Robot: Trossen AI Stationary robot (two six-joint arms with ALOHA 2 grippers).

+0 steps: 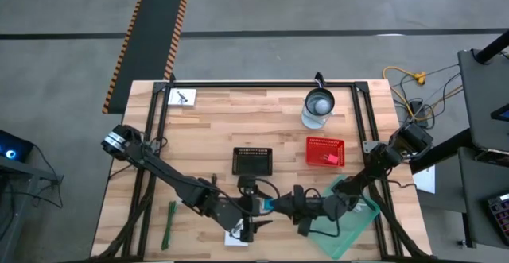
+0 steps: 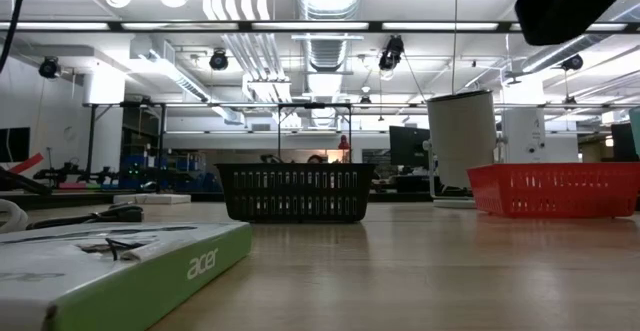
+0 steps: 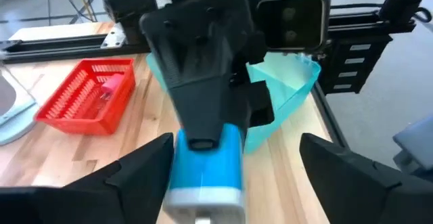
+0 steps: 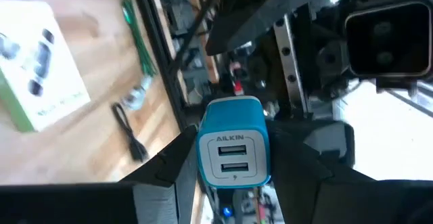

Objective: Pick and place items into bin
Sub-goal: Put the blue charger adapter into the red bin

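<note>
A blue USB charger (image 1: 269, 206) with a white end hangs between my two grippers near the table's front edge. My right gripper (image 1: 281, 206) is shut on it and reaches in from the table's right. It shows in the left wrist view (image 3: 196, 68) as a dark finger over the charger (image 3: 206, 163). My left gripper (image 1: 259, 207) faces it from the left, open. Its fingers (image 3: 135, 176) stand wide on either side of the charger without touching it. A green strip tool (image 1: 169, 223) lies flat at the front left. A white card (image 1: 182, 97) lies at the far left. My right gripper pinches the charger's blue body (image 4: 233, 126) between its two fingers (image 4: 172, 166), the USB-port face turned toward its wrist. The fingers come level from the table's right. The charger is lifted clear of the table, its white end (image 3: 203, 198) toward my left gripper.
A teal bin (image 1: 354, 219) sits under my right arm at the front right. A black basket (image 1: 252, 160) and a red basket (image 1: 325, 152) stand mid-table, with a white jug (image 1: 318, 108) behind. A white-and-green box (image 2: 130, 261) and a dark cable (image 4: 128, 132) lie near the front edge.
</note>
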